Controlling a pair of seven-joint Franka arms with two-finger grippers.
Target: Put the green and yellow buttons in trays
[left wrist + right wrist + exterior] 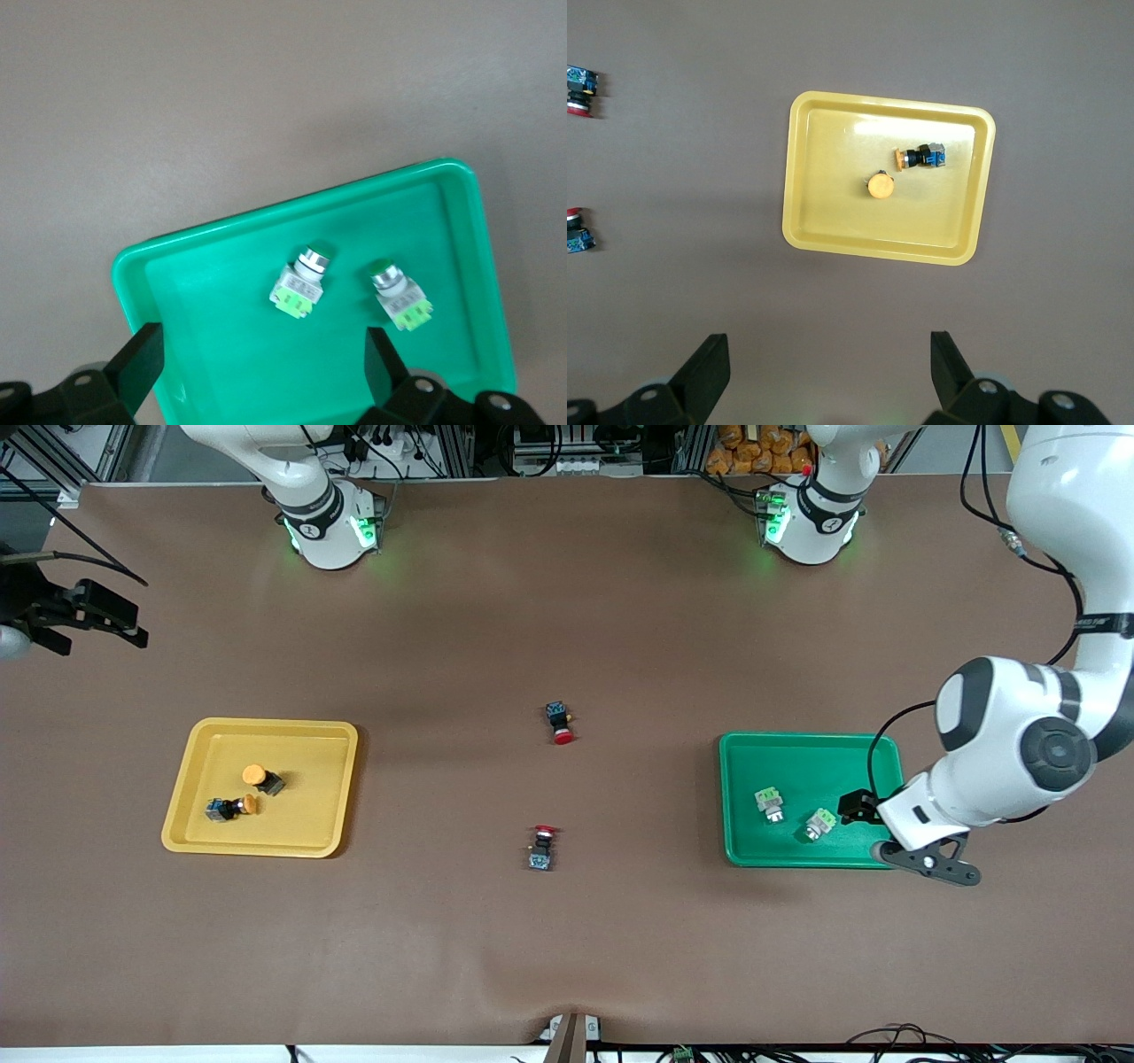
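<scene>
Two yellow buttons [257,777] [232,807] lie in the yellow tray [301,828] toward the right arm's end; the right wrist view shows them [881,185] [921,157] in that tray [833,221]. Two green buttons [769,803] [820,823] lie in the green tray [797,766] toward the left arm's end; the left wrist view shows them too [299,284] [400,298]. My left gripper [868,828] [263,354] is open and empty, over the green tray's [221,354] end, apart from both buttons. My right gripper [140,627] [830,354] is open and empty, high over the table's right-arm end.
Two red-capped switches lie on the brown table between the trays, one farther from the front camera [560,723] and one nearer [542,848]. Both show in the right wrist view [579,88] [576,228].
</scene>
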